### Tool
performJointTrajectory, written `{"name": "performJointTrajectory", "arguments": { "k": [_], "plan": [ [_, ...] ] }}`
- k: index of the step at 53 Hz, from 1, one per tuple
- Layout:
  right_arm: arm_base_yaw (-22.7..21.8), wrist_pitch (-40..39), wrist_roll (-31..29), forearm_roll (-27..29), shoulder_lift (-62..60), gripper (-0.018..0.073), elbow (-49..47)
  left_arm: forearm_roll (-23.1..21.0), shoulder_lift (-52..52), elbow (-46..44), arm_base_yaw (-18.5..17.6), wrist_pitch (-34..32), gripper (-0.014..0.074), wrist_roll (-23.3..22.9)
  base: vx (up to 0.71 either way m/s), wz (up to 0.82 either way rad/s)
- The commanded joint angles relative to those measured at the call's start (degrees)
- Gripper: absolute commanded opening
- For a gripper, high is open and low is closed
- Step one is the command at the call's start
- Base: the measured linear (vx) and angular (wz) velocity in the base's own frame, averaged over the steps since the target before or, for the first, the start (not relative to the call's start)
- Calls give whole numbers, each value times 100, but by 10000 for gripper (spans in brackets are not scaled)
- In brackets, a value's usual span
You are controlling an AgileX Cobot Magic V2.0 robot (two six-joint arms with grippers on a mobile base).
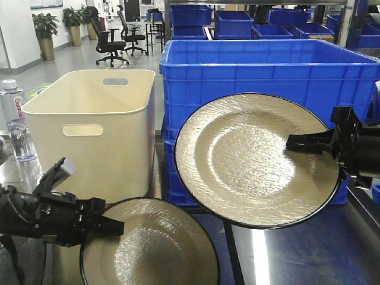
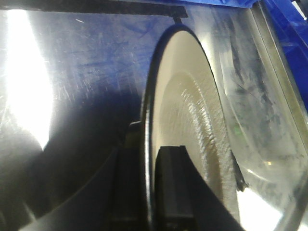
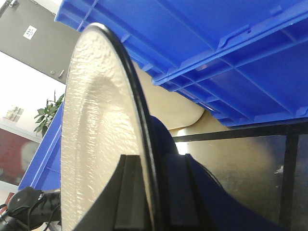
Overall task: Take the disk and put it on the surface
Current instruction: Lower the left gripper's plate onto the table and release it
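Your left claw (image 1: 120,226) pinches the lower disk (image 1: 155,252) at its rim; your right claw (image 1: 292,142), the raised disk (image 1: 249,163). Both are stiff, slick, probably fragile ware: grip the rims firmly.

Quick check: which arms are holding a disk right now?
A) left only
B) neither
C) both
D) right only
C: the left gripper pinches the lower disk by its rim, and the right gripper clamps the raised disk by its rim in front of the blue crate.
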Motion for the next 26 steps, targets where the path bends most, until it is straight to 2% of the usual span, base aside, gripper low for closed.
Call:
{"name": "performJointTrajectory", "arguments": {
  "k": [1,9,20,26],
  "plan": [
    [-20,-1,-3,752,-250,-9,-200,-20,-135,-175,-131,-68,101,89,0,0],
    [-20,0,-3,745,-250,-9,-200,322,-124,-175,-144,-41,273,320,0,0],
    [-14,0,-15,675,-250,-9,-200,961,-143,-180,-144,-220,551,319,0,0],
    [-14,-1,-20,510,-250,-9,-200,1296,-162,-302,-140,-261,627,319,0,0]
  ]
}}
